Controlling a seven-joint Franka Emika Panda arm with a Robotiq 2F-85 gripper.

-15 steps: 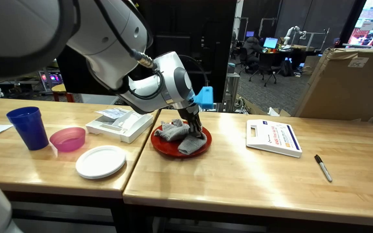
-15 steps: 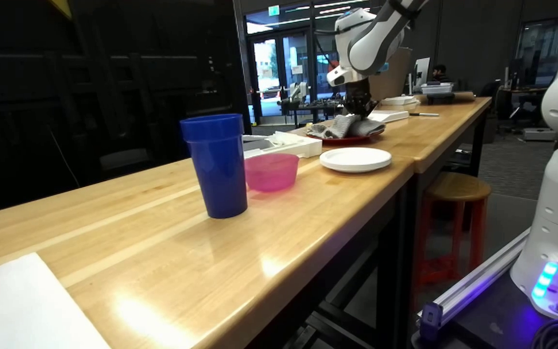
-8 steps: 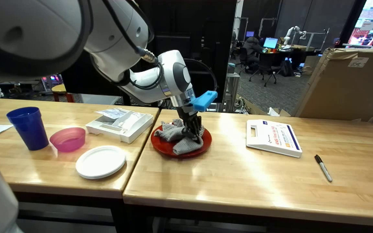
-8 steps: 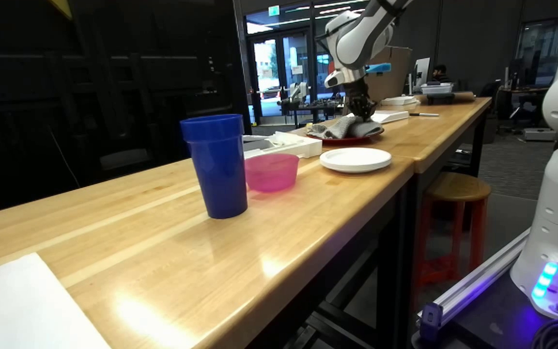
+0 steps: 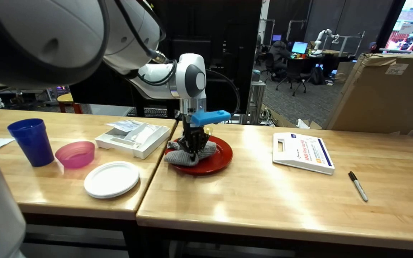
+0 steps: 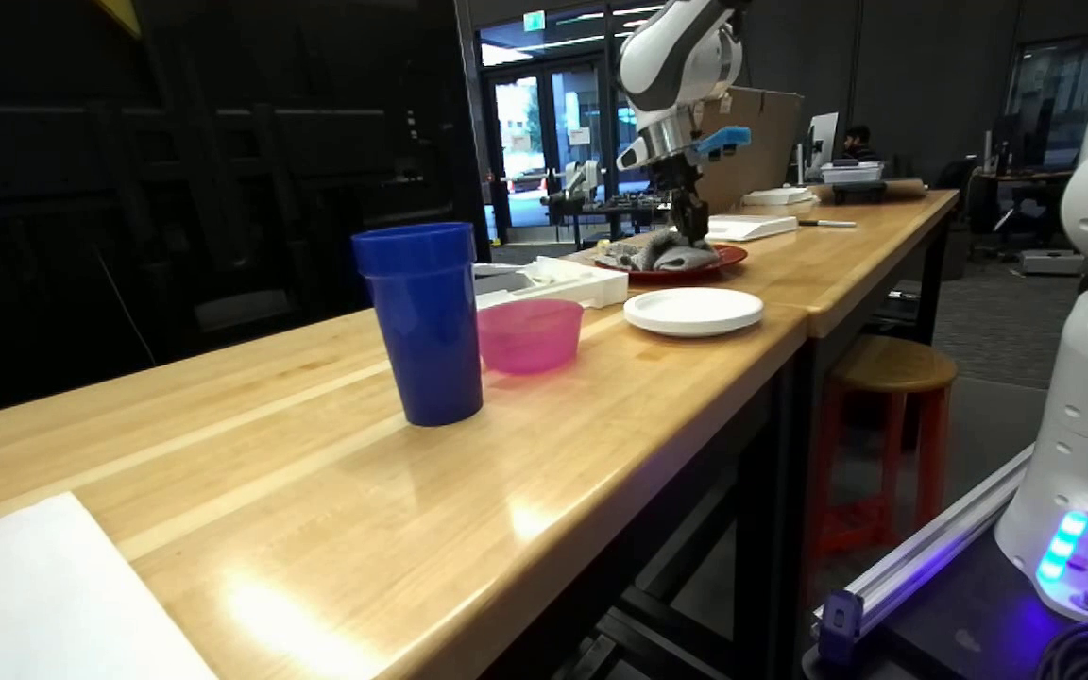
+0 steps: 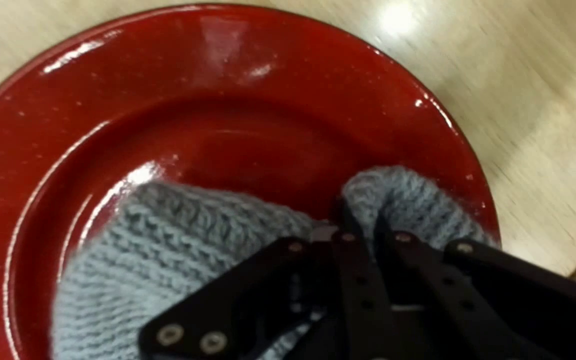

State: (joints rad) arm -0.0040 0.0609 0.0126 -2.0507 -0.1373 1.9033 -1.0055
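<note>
Grey ribbed cloth (image 7: 133, 285), red plate (image 7: 248, 65), black pincer (image 7: 375, 241), blue cup (image 5: 34, 143), pink bowl (image 5: 74, 154), white plates (image 5: 111, 179), tan wood-grained table (image 5: 256, 204)

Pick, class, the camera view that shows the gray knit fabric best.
The wrist view: close up, the gray knit fabric shows its ribs and stitches, though part is hidden. Both exterior views show it small, bunched on the red plate.

Wrist view close overhead, exterior views farther, along and across tabletop (image 6: 251, 472), gray cloth (image 7: 128, 280) in all
</note>
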